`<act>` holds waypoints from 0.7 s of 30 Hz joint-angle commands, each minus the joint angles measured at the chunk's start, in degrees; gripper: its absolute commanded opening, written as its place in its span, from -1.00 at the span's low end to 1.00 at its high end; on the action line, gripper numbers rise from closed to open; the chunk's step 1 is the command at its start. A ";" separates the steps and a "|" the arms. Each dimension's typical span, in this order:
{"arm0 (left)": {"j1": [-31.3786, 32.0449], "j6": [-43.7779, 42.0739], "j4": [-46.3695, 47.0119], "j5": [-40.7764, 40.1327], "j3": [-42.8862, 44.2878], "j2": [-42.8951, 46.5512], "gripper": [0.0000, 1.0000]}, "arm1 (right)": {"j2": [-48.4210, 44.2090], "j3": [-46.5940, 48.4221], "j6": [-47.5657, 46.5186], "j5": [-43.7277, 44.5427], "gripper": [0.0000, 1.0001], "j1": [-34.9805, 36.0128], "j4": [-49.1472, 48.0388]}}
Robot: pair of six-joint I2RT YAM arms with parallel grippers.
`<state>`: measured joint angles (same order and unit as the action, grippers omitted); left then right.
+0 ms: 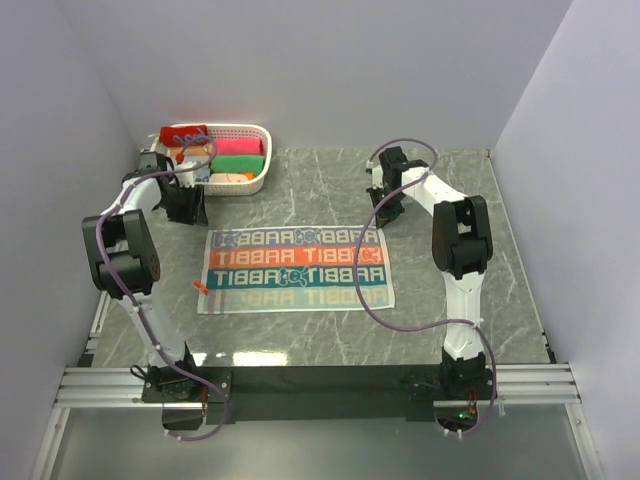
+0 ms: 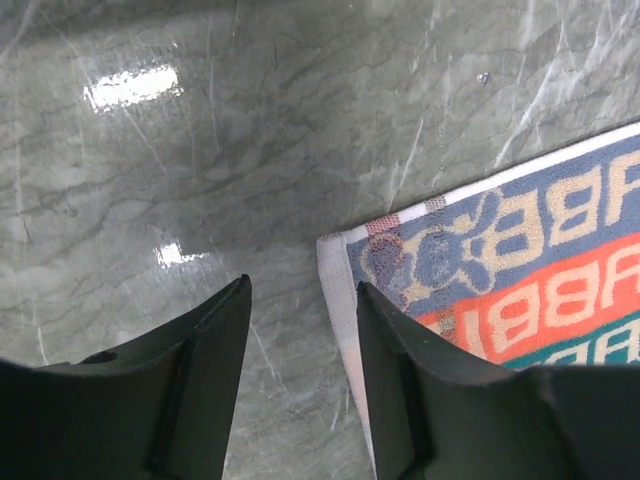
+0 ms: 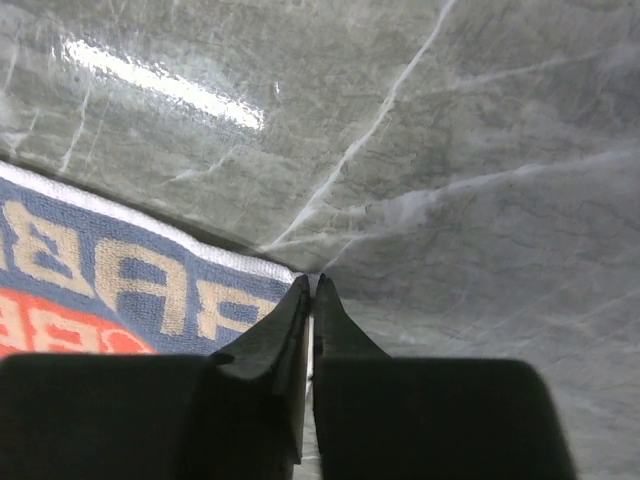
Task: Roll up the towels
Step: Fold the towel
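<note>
Towel: one towel lies spread flat and print up on the table, with blue, orange and teal bands and cream letters. It spans the gap between the two grippers, and its far edge runs from one to the other.
Handling: probably light, soft and limp. I expect it to sag and crease rather than move as a sheet. The pile should grip itself once rolled, but the roll could go crooked if one corner leads the other.
Where to hold: the two far corners, on the white hem, lifted together and turned over towards the arms.
Left gripper: jaws partly apart and empty. The left finger is over bare table. The right finger is over the hem, and the towel's corner starts just to its left.
Right gripper: jaws almost together. The towel's corner runs in from the left to the tips, and a white sliver shows in the slit, so the hem seems nipped.
Basket: a white basket sits just beyond the left gripper, well away from the right one.
Basket contents: short rolls packed side by side: a red printed one, a green one, a pink one and a pale yellow-orange one. The left arm hides part of them.
</note>
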<state>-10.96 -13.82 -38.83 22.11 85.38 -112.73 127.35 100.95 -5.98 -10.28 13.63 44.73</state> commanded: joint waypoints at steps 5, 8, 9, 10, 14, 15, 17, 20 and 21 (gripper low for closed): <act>0.15 -0.85 -0.72 2.59 3.56 -2.49 -0.06 | -0.35 1.97 -0.35 -0.61 -1.00 0.35 0.71; 0.33 -0.94 -1.25 3.47 4.09 -3.37 -0.14 | -0.52 2.50 -0.35 -0.97 -1.00 0.26 0.62; 0.41 -1.12 -1.42 3.90 4.18 -3.81 -0.15 | -0.61 2.59 -0.35 -0.97 -1.00 0.17 0.80; 0.68 -1.12 -1.34 4.08 4.09 -4.08 -0.15 | -0.79 2.59 -0.35 -1.23 -1.00 0.26 0.71; 1.29 -1.03 -0.55 3.38 3.65 -5.31 -0.15 | -1.14 2.15 -0.35 -1.49 -1.00 0.17 0.36; 1.47 -1.03 -0.46 3.38 3.56 -5.74 -0.14 | -1.23 2.24 -0.35 -1.49 -1.00 0.17 0.44; 1.91 -1.47 -0.81 3.29 3.30 -6.10 -0.15 | -1.14 1.98 -0.53 -1.41 -1.00 0.26 0.45; 2.52 -1.99 -0.64 2.77 2.77 -6.72 -0.16 | -1.05 1.80 -0.53 -1.58 -1.00 0.00 0.18; 2.61 -1.91 -0.37 2.50 2.68 -6.72 -0.17 | -0.96 1.71 -0.53 -1.67 -1.00 0.00 0.36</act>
<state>-9.06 -14.31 -39.68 24.18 87.26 -119.22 127.35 101.25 -5.82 -11.27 13.63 44.97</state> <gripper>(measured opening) 0.419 0.012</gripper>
